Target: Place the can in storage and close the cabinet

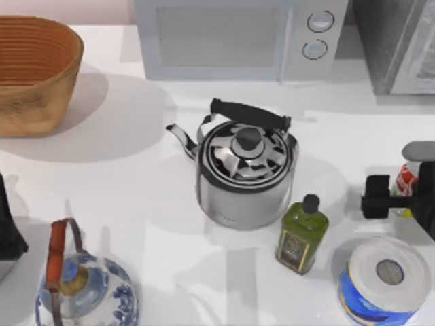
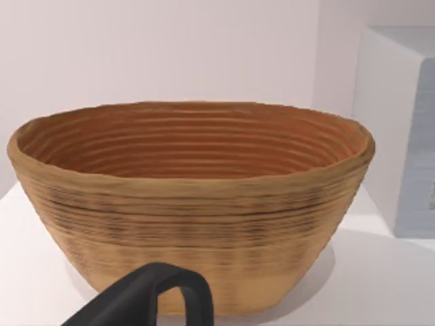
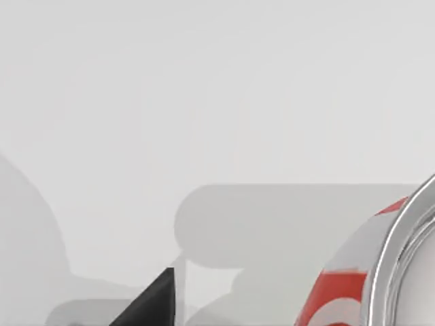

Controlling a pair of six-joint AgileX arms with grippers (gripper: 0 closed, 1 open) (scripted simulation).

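One can (image 1: pixel 406 180) stands at the table's (image 1: pixel 136 176) right edge, beside the paper roll (image 1: pixel 385 277). Right end effector (image 1: pixel 387 197) is just beside it; whether it grips I cannot tell. It should close squarely around the can's middle.

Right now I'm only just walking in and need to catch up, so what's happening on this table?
The right end effector is at the table's right edge, beside the small red-and-white drink can, which stands behind the blue-wrapped paper roll. Nothing shows the can lifted or stored yet. The left end effector sits parked at the left edge, facing the woven wicker basket. A steel kettle occupies the middle.
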